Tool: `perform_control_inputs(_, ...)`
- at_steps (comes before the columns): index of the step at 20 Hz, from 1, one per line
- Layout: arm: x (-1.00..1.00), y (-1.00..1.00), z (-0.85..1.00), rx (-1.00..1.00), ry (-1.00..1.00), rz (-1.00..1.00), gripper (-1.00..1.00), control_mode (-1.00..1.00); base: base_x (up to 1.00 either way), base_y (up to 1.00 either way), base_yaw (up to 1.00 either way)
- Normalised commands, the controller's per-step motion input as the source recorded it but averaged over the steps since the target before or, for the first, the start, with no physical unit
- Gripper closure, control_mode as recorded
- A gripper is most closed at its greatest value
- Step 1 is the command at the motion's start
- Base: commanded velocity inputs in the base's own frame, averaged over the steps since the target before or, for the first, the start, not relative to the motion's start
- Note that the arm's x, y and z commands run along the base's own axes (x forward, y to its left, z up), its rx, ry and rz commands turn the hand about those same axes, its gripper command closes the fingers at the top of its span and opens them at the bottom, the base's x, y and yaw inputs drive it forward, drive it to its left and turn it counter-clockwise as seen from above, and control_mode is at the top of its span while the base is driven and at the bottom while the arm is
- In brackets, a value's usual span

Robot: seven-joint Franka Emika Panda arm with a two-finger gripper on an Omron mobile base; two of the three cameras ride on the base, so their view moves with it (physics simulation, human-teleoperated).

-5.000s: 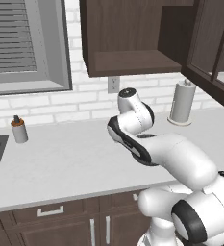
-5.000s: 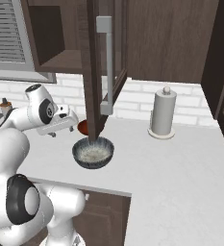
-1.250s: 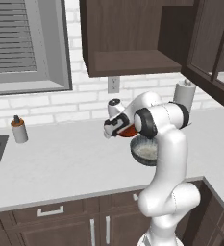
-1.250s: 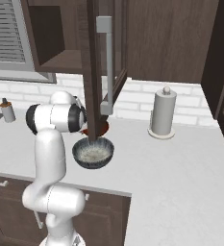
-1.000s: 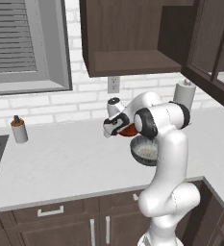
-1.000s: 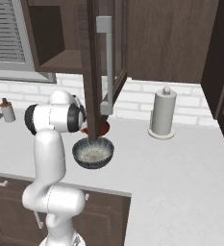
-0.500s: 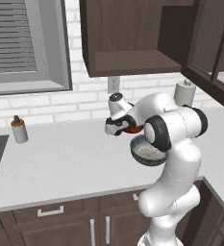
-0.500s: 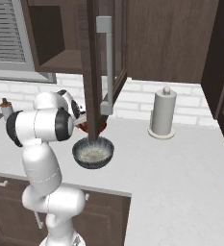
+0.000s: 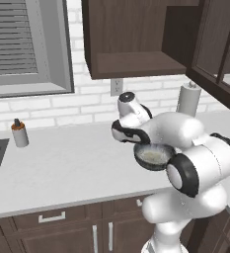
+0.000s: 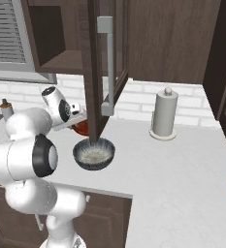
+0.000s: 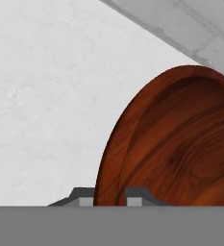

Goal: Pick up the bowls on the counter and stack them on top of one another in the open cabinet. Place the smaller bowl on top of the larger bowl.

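A: Gripping the smaller bowl (image 11: 173,144), is it? What do the two fingertips (image 11: 137,196) show?

B: In the hand view they stand on either side of the reddish-brown rim, one on the outside and one inside the bowl, so the gripper (image 11: 111,197) is pinched on that rim. The bowl is seen from inside, tilted across the view, with the pale counter (image 11: 46,96) behind it.

A: Where is that bowl in the kitchen?

B: In the right base view a sliver of it (image 10: 80,127) shows beside the robot's wrist, partly hidden behind the edge of the open cabinet door (image 10: 97,68). It sits just behind the larger bowl (image 10: 94,153). Whether it rests on the counter or is lifted off it, I cannot tell.

A: And the grey one?

B: It rests on the counter (image 9: 62,163) near the front edge, pale speckled inside facing up (image 9: 154,155); the arm crosses right beside it in the left base view.

A: What is different from half a second back?

B: The arm has folded lower and closer to the base: its elbow now bulks large in the lower right of the left base view, where before it stood higher. The wrist has stayed at the small bowl. The larger bowl has not moved.

A: Compared with five seconds ago?

B: Then the hand hung short of the bowls; now it has reached the smaller one.

A: The open cabinet (image 9: 136,62)?

B: Its shelf is bare above the counter. A paper towel roll (image 10: 163,116) stands by the wall, and a small bottle (image 9: 19,133) far left.
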Motion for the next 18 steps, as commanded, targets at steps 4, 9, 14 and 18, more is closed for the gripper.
perform_control_inputs(4, -0.92, -0.18, 0.10, 0.00, 0.02, 0.00, 1.00, -1.00, 0.00, 0.00, 0.00)
perform_control_inputs(9, -0.74, -0.15, -0.08, 0.00, 0.04, 0.00, 1.00, -1.00, 0.00, 0.00, 0.00)
perform_control_inputs(14, -0.07, -0.25, -0.10, 0.00, 0.00, 0.00, 1.00, -1.00, 0.00, 0.00, 0.00)
perform_control_inputs(18, 0.00, -0.26, -0.23, 0.00, 0.03, 0.00, 1.00, -1.00, 0.00, 0.00, 0.00)
